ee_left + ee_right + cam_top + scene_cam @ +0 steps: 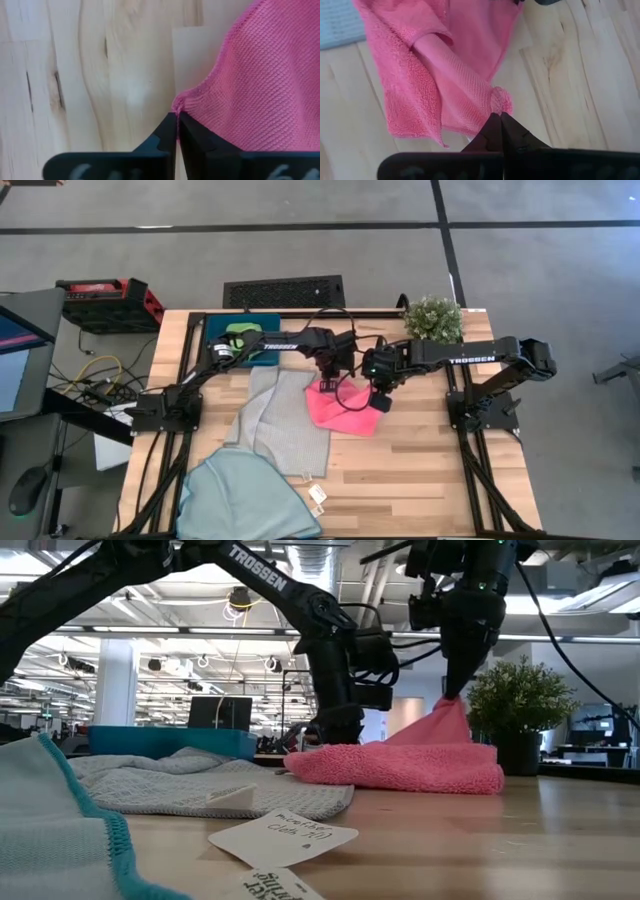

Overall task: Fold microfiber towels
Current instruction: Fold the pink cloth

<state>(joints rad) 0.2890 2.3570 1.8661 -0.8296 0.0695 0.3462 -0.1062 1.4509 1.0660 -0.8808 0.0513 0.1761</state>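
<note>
Table (420, 470): wood top, fills the centre of the high view.

Blue towel (245, 495): bottom left of that view, bunched at the table's near edge, its top edge touching or just over the grey one.

Grey towel (280, 420): centre-left, laid out mostly flat, touching the pink towel on its right side.

Pink towel (340, 408): centre of the high view, partly folded. In the low view it lies as a flat doubled pad with one corner pulled up into a peak at right of centre.

Tray (262, 340): teal, upper left of centre, at the table's far edge, with the green towel (240, 335) crumpled in it.

Plant (433, 318): upper right of centre, at the far edge.

Paper tags (318, 497): bottom centre, just right of the blue towel.

Left gripper (327, 380): centre of the high view, at the pink towel's upper edge. Jaws clamped together with the towel's hem right at the tips; left wrist view shows the tips meeting on a corner of the cloth, down at the tabletop.

Right gripper (381, 402): just right of centre, at the pink towel's right corner. Jaws pinched tight on that corner, holding it lifted off the table.
</note>
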